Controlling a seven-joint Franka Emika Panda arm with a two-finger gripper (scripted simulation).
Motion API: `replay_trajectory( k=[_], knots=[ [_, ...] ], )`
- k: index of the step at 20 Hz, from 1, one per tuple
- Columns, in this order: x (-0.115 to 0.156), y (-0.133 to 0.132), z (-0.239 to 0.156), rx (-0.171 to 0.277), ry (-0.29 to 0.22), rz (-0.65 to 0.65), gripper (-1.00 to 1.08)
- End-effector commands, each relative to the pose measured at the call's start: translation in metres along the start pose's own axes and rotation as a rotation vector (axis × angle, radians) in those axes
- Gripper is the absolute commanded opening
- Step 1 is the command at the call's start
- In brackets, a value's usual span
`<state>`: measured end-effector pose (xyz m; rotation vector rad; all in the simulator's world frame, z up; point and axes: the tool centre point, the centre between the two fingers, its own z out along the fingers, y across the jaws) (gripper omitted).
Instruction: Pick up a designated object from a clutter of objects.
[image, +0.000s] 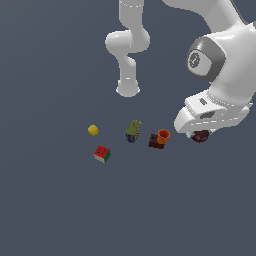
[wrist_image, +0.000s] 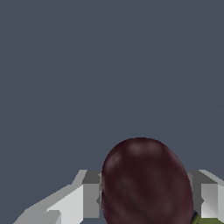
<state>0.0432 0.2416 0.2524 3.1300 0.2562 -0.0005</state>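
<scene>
Maroon ball (wrist_image: 146, 181) sits between fingers (wrist_image: 78, 199) of gripper (image: 201, 134), at exterior view's right, just beside orange cup (image: 163, 134); pads look pressed on ball, grasp seemingly made; your next move, I judge: lift straight, slow, watch round ball slipping.
</scene>
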Motion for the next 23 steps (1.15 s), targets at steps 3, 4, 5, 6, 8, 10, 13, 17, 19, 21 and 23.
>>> replay_trajectory(
  k=[3, 4, 5, 6, 8, 10, 13, 17, 19, 21, 23],
  knots=[
    [-0.009, -0.003, -0.053, 0.001, 0.000, 0.000, -1.00],
    [-0.010, -0.004, -0.063, 0.001, 0.000, 0.000, -1.00],
    [-0.012, -0.005, -0.074, 0.001, 0.000, 0.000, -1.00],
    [-0.013, -0.006, -0.083, 0.001, 0.000, 0.000, -1.00],
    [-0.015, -0.007, -0.101, 0.001, 0.000, 0.000, -1.00],
    [-0.017, -0.008, -0.116, 0.001, 0.000, 0.000, -1.00],
    [-0.019, -0.009, -0.133, 0.001, 0.000, 0.000, -1.00],
    [-0.020, -0.010, -0.149, 0.001, 0.000, 0.001, -1.00],
    [-0.020, -0.010, -0.153, 0.001, 0.000, 0.001, -1.00],
    [-0.020, -0.011, -0.155, 0.001, 0.000, 0.001, -1.00],
    [-0.020, -0.011, -0.155, 0.001, 0.000, 0.001, -1.00]
  ],
)
